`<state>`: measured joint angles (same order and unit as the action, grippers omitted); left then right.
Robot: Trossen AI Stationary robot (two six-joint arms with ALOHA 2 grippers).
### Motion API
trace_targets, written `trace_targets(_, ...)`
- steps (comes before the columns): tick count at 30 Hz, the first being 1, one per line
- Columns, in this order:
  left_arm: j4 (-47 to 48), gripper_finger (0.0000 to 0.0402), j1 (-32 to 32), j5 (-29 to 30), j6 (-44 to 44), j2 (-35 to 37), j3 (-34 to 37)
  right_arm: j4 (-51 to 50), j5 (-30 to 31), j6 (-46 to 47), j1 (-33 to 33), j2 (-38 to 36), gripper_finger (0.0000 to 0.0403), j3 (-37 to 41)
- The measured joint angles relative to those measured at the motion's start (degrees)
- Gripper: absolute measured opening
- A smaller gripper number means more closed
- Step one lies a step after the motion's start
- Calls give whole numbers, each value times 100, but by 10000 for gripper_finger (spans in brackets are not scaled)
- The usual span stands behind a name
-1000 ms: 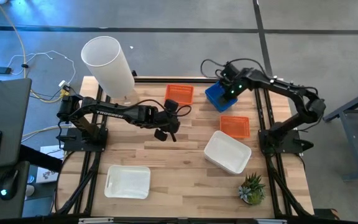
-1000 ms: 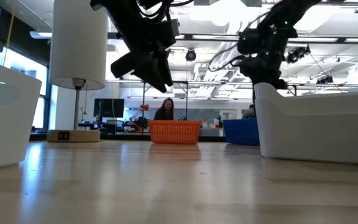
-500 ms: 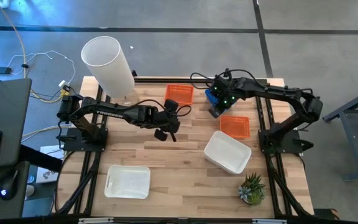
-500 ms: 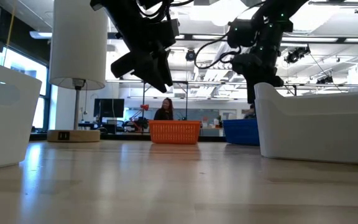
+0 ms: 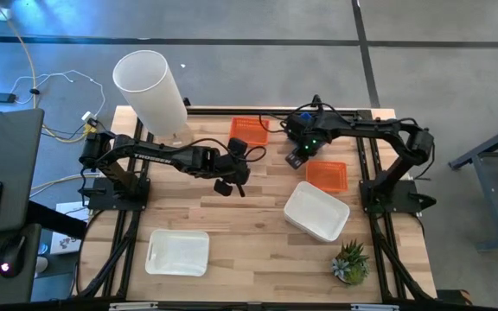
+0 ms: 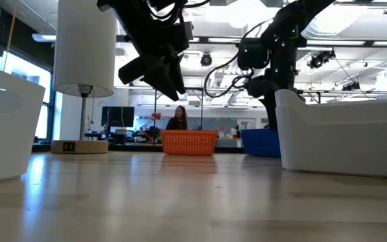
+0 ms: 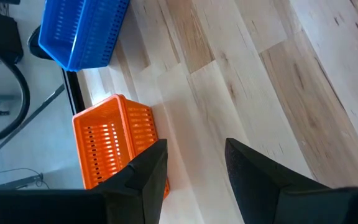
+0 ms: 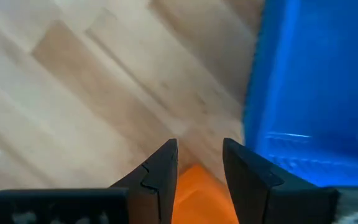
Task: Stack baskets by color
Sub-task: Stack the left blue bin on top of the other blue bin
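Right now the left claw (image 7: 194,152) hangs over mid counter (image 5: 258,250), a pale wood-plank top w/ visible grain. Its fingers are apart, nothing betw. them.

The right claw (image 5: 294,158) is near the far side, betw. the two orange stacks. Its fingers are also apart; an orange patch shows in the gap, but can't tell if it touches.

The blue rectangular plastic basket w/ mesh sides (image 7: 82,28) sits at the far edge, just beside the right arm and mostly hidden under it from above. Can't tell what's inside.

One orange rectangular mesh-sided plastic basket (image 5: 249,130) sits at the far edge, left of the blue one. The other orange mesh plastic basket (image 5: 327,175) lies nearer, just right of the right claw. Both show a slotted floor and no loose contents; can't tell if more are nested in them.

Two bigger baskets are smooth and solid-walled. The white rounded-corner plastic basket (image 5: 316,210) sits skewed, just beside the nearer orange one. The second white plastic basket (image 5: 177,251) is at the near left, well apart. Both look empty.

The tall white cylinder lamp (image 5: 150,86) stands at the far left corner, and the small spiky green potted plant (image 5: 350,262) at the near right.
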<state>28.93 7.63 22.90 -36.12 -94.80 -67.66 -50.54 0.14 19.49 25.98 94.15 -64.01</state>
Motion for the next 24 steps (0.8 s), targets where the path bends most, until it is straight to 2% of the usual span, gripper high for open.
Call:
trace_targets(10,0,146,-1,0,-4,0,0,-194,849,-9,197,-2,114,0)
trace_targets(24,-2,146,0,0,-7,0,0,-342,1626,-348,749,-2,114,0)
